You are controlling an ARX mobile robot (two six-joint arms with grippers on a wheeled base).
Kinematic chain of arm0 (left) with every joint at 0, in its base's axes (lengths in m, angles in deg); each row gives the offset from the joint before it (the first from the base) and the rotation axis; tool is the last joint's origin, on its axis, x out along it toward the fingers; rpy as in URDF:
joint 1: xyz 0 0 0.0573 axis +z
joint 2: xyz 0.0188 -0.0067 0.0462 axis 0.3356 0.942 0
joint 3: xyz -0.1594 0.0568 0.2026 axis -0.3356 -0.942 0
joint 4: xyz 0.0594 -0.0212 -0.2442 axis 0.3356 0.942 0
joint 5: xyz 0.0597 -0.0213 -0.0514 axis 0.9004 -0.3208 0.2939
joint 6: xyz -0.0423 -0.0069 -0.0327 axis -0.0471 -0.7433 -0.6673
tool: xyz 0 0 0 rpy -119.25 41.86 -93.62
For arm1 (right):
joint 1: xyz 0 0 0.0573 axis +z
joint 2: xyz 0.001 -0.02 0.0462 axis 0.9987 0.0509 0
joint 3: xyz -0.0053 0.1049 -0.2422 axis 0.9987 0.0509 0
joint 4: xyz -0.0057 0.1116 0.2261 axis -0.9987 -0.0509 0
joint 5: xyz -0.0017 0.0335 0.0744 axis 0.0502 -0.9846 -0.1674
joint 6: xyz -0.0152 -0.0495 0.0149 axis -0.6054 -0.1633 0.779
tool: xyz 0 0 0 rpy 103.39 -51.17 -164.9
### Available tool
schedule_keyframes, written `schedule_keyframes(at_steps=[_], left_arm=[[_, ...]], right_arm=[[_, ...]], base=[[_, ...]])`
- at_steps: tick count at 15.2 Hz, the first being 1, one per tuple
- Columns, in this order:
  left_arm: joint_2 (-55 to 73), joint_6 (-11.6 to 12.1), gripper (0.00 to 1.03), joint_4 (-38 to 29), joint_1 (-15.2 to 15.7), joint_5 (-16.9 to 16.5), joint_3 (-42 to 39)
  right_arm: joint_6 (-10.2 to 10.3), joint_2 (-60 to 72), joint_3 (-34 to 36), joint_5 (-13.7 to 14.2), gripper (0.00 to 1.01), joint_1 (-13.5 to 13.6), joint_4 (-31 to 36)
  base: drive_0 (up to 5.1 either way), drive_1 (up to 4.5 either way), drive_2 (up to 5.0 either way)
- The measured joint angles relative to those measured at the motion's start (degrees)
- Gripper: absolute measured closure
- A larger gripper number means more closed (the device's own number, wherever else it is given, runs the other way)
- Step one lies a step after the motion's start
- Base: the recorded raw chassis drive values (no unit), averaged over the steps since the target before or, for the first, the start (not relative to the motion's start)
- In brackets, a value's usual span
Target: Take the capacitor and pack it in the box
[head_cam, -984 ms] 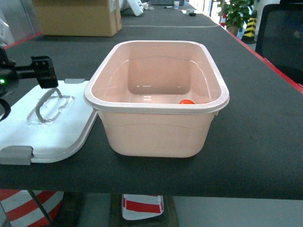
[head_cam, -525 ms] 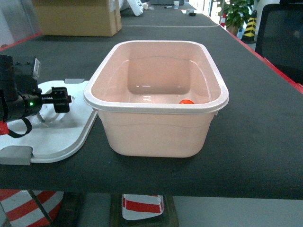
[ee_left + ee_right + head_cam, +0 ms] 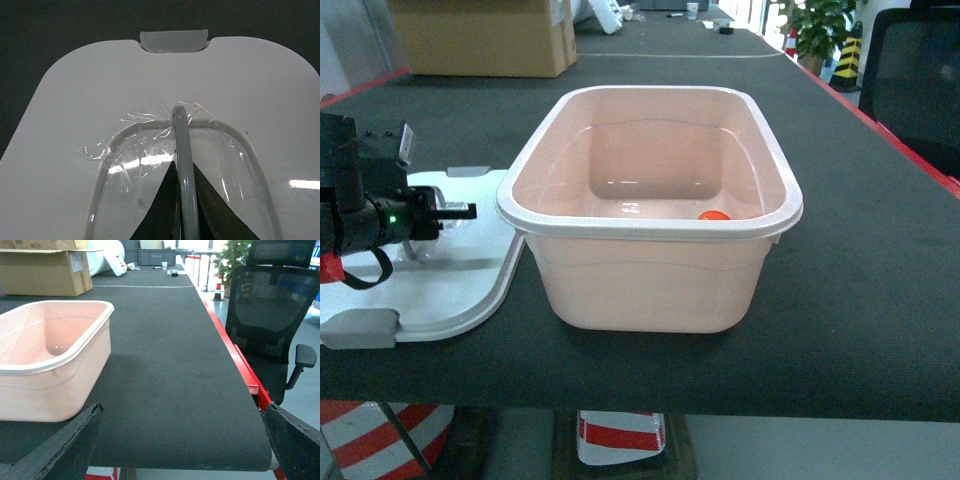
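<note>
The small orange-red capacitor lies inside the pale pink plastic box. Beside the box, the left gripper clamps the white lid's grey handle; it should lift level, avoiding the rim.

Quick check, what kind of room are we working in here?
Probably a lab or workshop: a long black-matted bench, a cardboard carton at its far end, an office chair and striped safety cones alongside.

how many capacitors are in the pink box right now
1. The capacitor lies on the floor of the box, near its front right; the front wall could hide others.
</note>
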Motion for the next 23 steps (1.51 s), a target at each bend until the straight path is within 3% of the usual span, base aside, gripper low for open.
schedule_keyframes(at_steps=[5,9,11,12,17,19,23], left_arm=[[-8.02,-1.86,1.01,0.00,0.37,0.98,-0.28],[-21.09,-1.46,1.01,8.15,-1.77,2.71,4.39],[-25.20,-1.57,1.01,16.94,-6.69,5.64,7.72],[-26.36,-2.75,1.01,20.52,-9.68,6.64,8.85],[-25.18,-10.91,1.01,28.96,-24.41,11.98,12.11],[-22.45,-14.10,1.01,31.45,-28.39,13.90,14.64],[-16.66,-19.19,1.01,35.93,-31.10,16.02,19.17]], right_arm=[[0.00,0.00,0.00,0.00,0.03,0.00,0.00],[0.00,0.00,0.00,0.00,0.03,0.00,-0.02],[0.00,0.00,0.00,0.00,0.03,0.00,0.00],[0.00,0.00,0.00,0.00,0.03,0.00,0.00],[0.00,0.00,0.00,0.00,0.03,0.00,0.00],[0.00,0.00,0.00,0.00,0.03,0.00,0.00],[0.00,0.00,0.00,0.00,0.03,0.00,0.00]], base=[[0.0,0.00,0.0],[0.0,0.00,0.0],[0.0,0.00,0.0],[0.0,0.00,0.0],[0.0,0.00,0.0],[0.0,0.00,0.0],[0.0,0.00,0.0]])
